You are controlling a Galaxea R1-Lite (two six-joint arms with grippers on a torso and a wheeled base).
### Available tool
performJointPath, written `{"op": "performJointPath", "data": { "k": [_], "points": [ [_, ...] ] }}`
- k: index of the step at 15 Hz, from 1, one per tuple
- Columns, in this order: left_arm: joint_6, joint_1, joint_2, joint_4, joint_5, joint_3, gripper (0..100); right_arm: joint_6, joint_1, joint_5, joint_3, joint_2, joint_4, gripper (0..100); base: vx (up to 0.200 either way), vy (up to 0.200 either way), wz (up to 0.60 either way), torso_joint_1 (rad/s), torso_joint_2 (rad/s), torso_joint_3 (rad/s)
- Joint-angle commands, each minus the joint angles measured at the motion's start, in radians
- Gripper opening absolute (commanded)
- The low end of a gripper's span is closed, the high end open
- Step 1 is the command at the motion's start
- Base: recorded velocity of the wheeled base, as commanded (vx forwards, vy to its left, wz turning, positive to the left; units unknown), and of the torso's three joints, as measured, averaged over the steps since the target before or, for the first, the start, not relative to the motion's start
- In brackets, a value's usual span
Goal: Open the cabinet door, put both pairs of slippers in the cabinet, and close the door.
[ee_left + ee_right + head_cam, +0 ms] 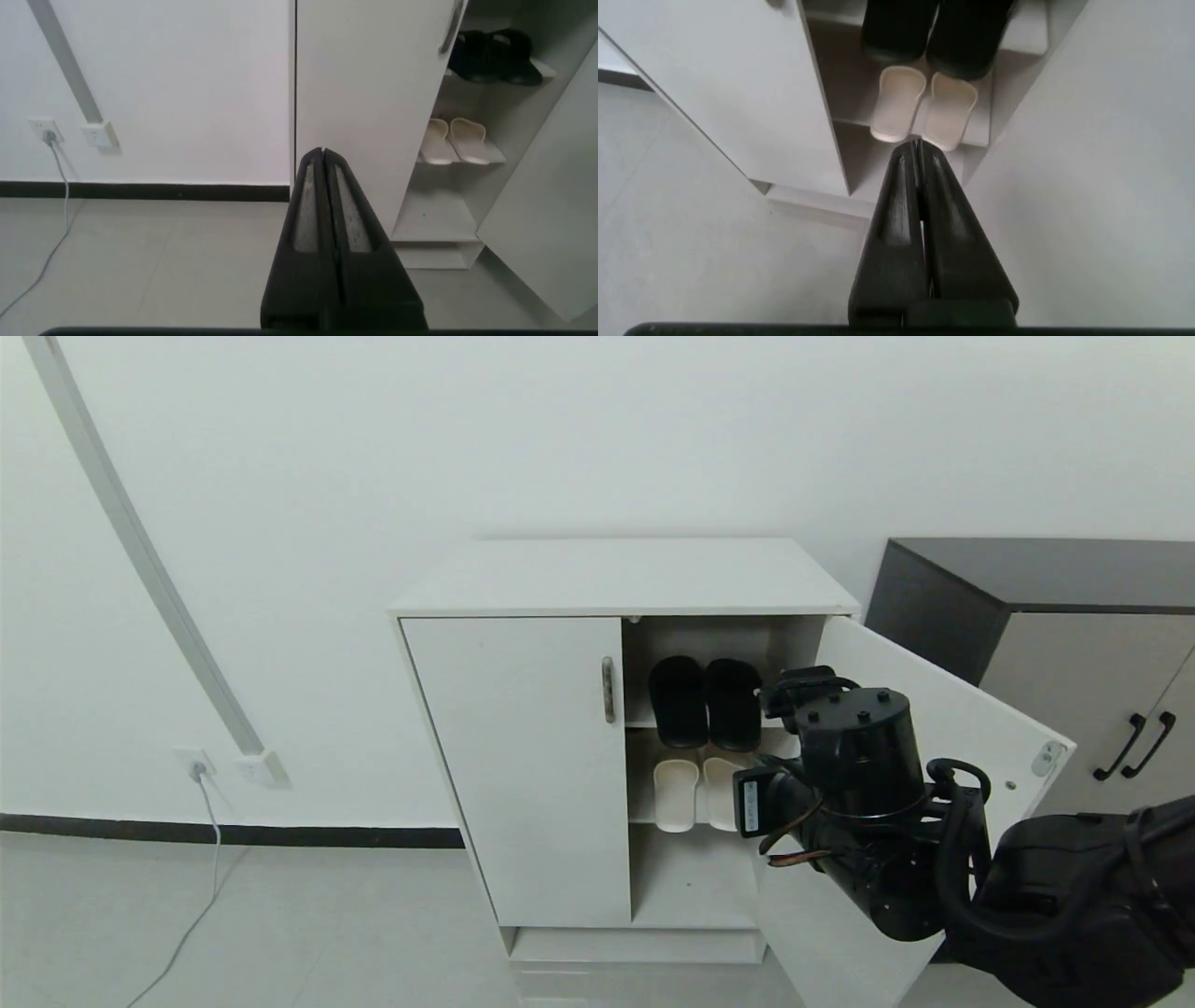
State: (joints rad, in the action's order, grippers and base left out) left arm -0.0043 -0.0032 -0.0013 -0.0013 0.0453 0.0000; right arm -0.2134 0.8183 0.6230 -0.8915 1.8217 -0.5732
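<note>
Slippers, both pairs, sit inside the cabinet (616, 579). The black slippers (705, 702) are on the upper shelf and the white slippers (695, 793) on the shelf below. Both pairs lie straight ahead of the right gripper (918, 154), beyond its tips and apart from them. The jaws of this gripper are pressed together and hold nothing.

The right door (971, 728) stands swung wide open. Its inner face runs alongside the right jaws, just beside them, so the jaws sit between this door and the opening. The left door (523, 765) is shut. The left gripper (322, 159) is well back from the cabinet, jaws pressed together and empty, with the shut left door ahead of its tips.

I judge the loading step complete. Closing the right door is the one step left.

Next move, as I judge it:
1. Draw the right jaws back out of the space between the door and the opening.
2. Bring them round to the outer face or free edge of the door.
3. Push the door through its arc until it meets the cabinet front.

Keep the jaws closed for the push, since no grasp is needed. Confirm the arm is clear before the door swings, or it may be trapped.
</note>
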Motion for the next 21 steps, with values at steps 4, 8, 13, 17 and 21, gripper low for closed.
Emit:
{"op": "performJointPath", "data": {
  "k": [4, 8, 13, 17, 21],
  "points": [
    [0.0, 0.0, 0.001, 0.0, 0.001, 0.0, 0, 0.0, -0.002, 0.0, 0.0, 0.001, -0.001, 0, 0.0, 0.0, 0.0, 0.19, -0.5, -0.309],
    [0.0, 0.0, 0.001, 0.0, 0.001, 0.0, 0, 0.014, -0.004, 0.0, -0.006, -0.001, -0.001, 0, 0.0, 0.0, 0.0, 0.218, -0.54, -0.317],
    [0.001, 0.0, 0.001, 0.001, -0.002, 0.0, 0, 0.016, -0.004, 0.0, -0.003, -0.025, -0.001, 0, 0.0, 0.0, 0.0, 0.246, -0.57, -0.32],
    [0.006, 0.0, 0.001, 0.001, -0.001, 0.0, 0, 0.025, -0.002, 0.0, 0.0, -0.05, -0.001, 0, 0.0, 0.0, 0.0, 0.255, -0.57, -0.312],
    [0.007, 0.0, 0.001, 0.001, -0.001, 0.0, 0, 0.032, -0.001, -0.003, 0.006, -0.061, -0.001, 0, 0.0, 0.0, 0.0, 0.065, -0.14, -0.073]
  ]
}}
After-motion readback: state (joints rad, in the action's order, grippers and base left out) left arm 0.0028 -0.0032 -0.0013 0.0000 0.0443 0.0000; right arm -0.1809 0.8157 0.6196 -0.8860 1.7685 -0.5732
